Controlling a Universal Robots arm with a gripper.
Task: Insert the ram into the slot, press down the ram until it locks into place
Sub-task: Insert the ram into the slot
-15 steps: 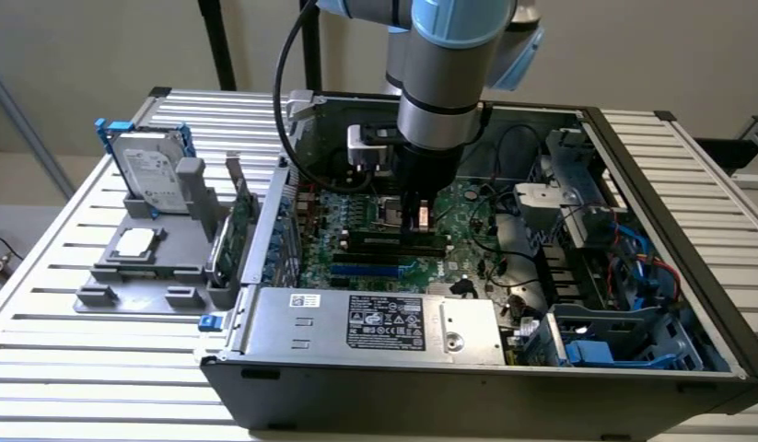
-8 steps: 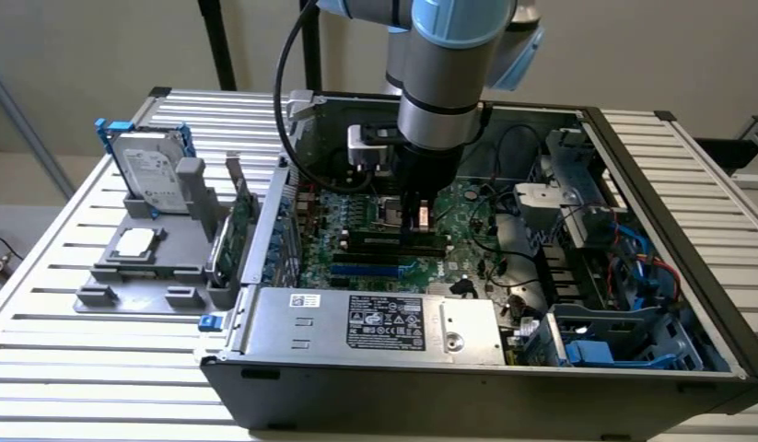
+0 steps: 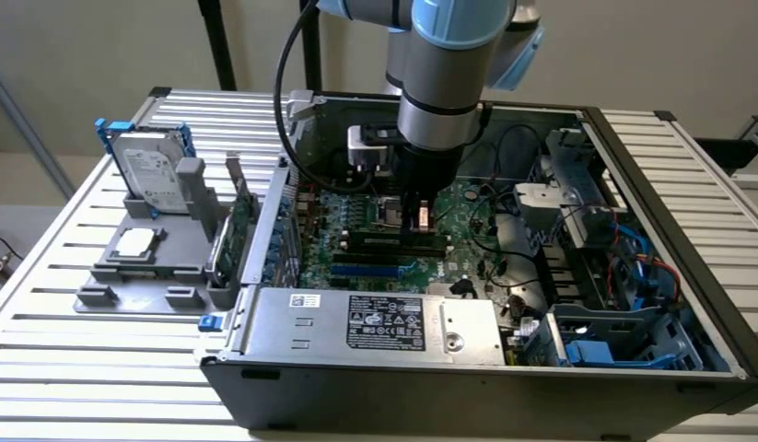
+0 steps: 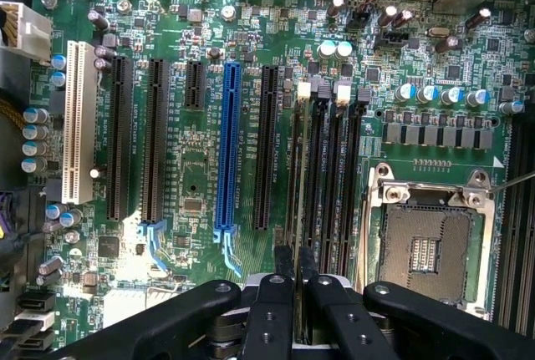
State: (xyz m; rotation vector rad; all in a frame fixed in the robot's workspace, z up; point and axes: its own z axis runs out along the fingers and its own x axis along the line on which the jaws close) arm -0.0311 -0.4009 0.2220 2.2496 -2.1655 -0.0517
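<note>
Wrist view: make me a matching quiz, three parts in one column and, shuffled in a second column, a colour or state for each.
Parts:
1. motherboard
2. processor socket
3. pincer

Descriptions:
A. black, by the memory sockets
B. green
C. empty, with a silver frame

Pairs: 1-B, 2-C, 3-A
</note>
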